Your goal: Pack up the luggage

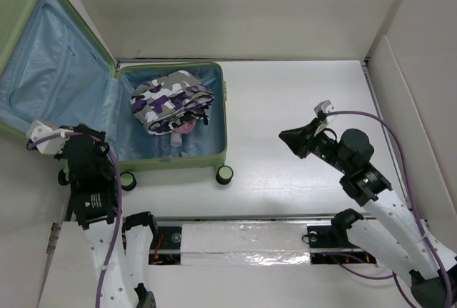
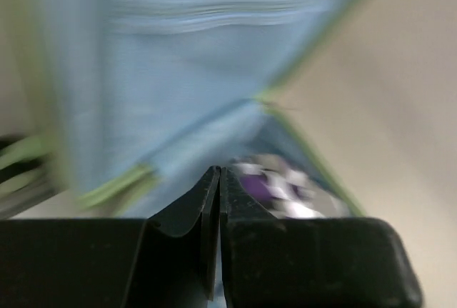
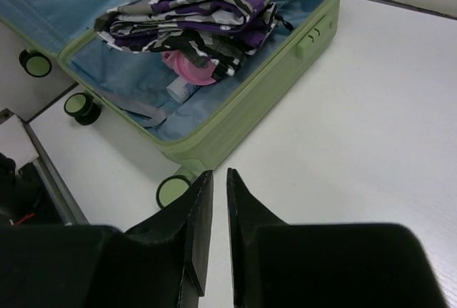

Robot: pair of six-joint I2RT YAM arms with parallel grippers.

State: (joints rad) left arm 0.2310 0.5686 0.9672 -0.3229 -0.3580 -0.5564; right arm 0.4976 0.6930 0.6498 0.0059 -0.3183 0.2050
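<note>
We judge the luggage [image 1: 178, 159] rigid and bulky, best taken at the rim of its lid [image 1: 50, 58]; left gripper [image 2: 218, 172] and right gripper [image 3: 214, 176] sit closed, empty.

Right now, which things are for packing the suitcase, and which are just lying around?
For the job:
the luggage, lying open
the purple camouflage cloth inside it
the pink-capped bottle under the cloth

Just there:
the table
the silvery strip by the arm bases

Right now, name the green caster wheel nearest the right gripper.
The wheel ahead of the right gripper, at the green suitcase's corner; others lie farther left.
</note>
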